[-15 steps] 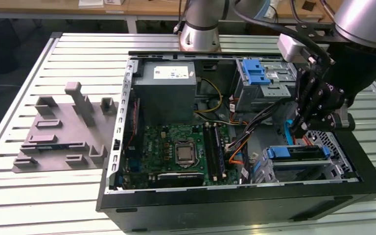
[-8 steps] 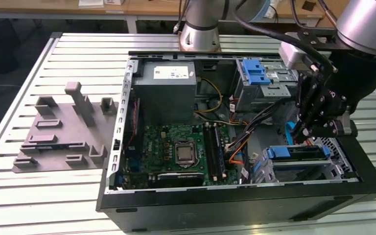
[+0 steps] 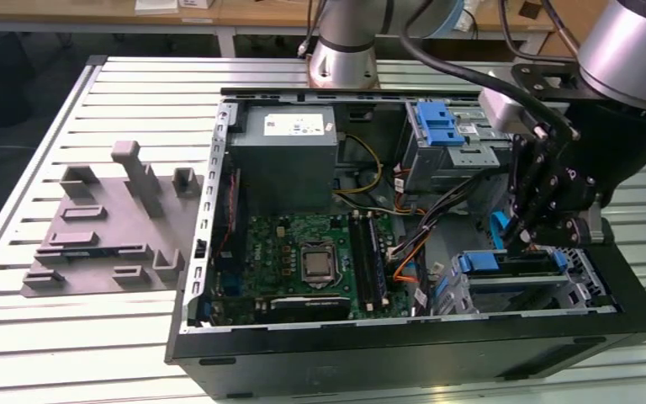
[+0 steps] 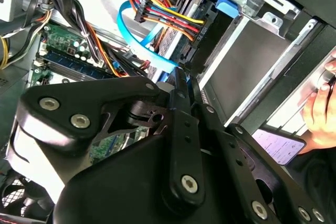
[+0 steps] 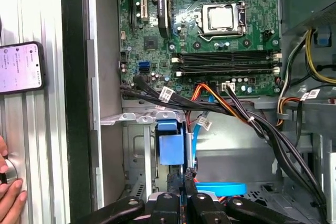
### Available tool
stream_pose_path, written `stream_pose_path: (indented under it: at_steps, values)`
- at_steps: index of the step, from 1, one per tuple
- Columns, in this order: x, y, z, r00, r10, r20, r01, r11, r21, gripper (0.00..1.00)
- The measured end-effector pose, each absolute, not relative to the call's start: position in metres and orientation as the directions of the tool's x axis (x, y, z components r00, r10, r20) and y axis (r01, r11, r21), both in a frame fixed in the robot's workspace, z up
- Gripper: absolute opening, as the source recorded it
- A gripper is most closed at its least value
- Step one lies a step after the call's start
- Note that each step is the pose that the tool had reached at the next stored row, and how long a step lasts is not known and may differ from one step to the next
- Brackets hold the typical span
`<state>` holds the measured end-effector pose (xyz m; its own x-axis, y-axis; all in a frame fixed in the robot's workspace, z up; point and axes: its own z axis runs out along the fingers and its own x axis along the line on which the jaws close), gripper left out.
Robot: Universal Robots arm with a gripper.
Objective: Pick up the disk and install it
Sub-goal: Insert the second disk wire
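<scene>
The disk [image 3: 510, 263] lies in the lower drive cage at the front right corner of the open computer case [image 3: 413, 337] in the exterior view; its blue carrier frames a dark body. The carrier's blue end [image 5: 170, 142] faces the camera in the first wrist view. My gripper [image 3: 528, 242] hangs inside the case at the disk's far edge. Its fingers [image 5: 185, 182] are nearly shut, with the tips [image 4: 181, 85] close to the blue carrier. I cannot tell whether they touch it.
A blue bracket [image 3: 440, 124] tops the upper metal cage. Bundled cables [image 5: 247, 119] and a blue flat cable [image 4: 142, 35] cross beside the gripper. The motherboard [image 3: 312, 257] fills the case's middle. A grey fixture [image 3: 110, 223] lies to the exterior view's left. A hand [image 5: 9, 200] and phone [image 5: 20, 67] rest outside the case.
</scene>
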<state>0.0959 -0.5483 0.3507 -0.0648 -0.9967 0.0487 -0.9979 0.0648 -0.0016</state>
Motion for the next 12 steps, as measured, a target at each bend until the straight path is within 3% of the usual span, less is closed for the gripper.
stream_pose_path:
  at_steps: [5,6,12]
  values:
    - [0.0969,-0.5494,0.3486,-0.065,-0.997,0.049,-0.998,0.065,-0.002,0.17]
    - [0.0970,-0.5497,0.3479,-0.065,-0.997,0.049,-0.998,0.065,-0.002,0.24]
    - [0.0979,-0.5514,0.3430,-0.065,-0.997,0.049,-0.998,0.065,-0.002,0.24]
